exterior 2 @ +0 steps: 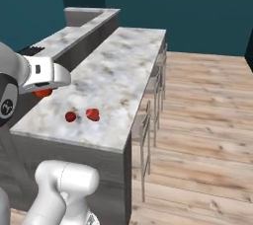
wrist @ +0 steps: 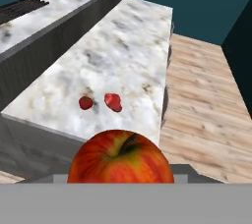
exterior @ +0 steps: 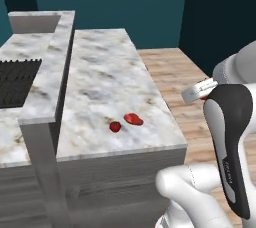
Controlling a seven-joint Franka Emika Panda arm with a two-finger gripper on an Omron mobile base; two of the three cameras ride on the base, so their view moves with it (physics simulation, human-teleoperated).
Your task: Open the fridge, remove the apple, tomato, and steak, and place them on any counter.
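An apple [wrist: 120,158] is held in the tool [exterior 2: 43,92], off the near end of the worktop [exterior: 107,72]. A tomato [exterior: 115,126] and the steak [exterior: 133,119] are seen just beside each other near that end.

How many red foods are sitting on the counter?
2: the round tomato and the flatter steak right beside it, near the counter's close edge. A third food, the apple, is in the tool, not on the counter.
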